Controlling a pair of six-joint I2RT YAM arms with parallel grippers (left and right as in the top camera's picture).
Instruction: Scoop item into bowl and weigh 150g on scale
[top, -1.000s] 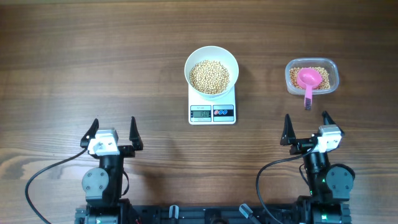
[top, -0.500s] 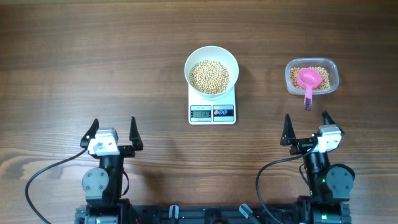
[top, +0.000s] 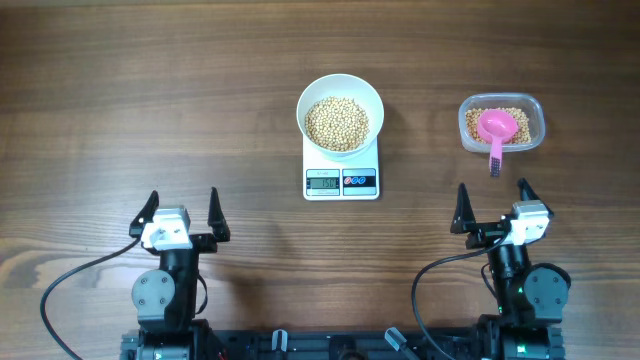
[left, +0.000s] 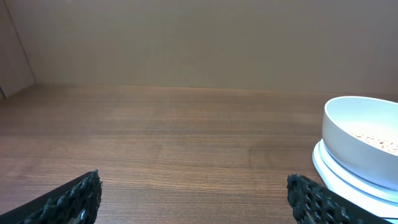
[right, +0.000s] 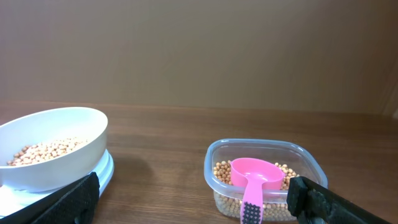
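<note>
Two claws apart: left claw (top: 183, 196), right claw (top: 493, 187); scale (top: 341, 181) display faces claws, bowl (top: 340, 84) atop.

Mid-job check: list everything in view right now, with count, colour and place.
table: one, brown wood, under everything
scale: one, white, centre, display facing the arms
bowl: one, white, on the scale
beans: many, tan, in the bowl; more in the tub
tub: one, clear plastic, right of the scale
scoop: one, pink, in the tub, handle over its near rim
left gripper: one, black, jaws open, empty, near edge
right gripper: one, black, jaws open, empty, below the tub
</note>
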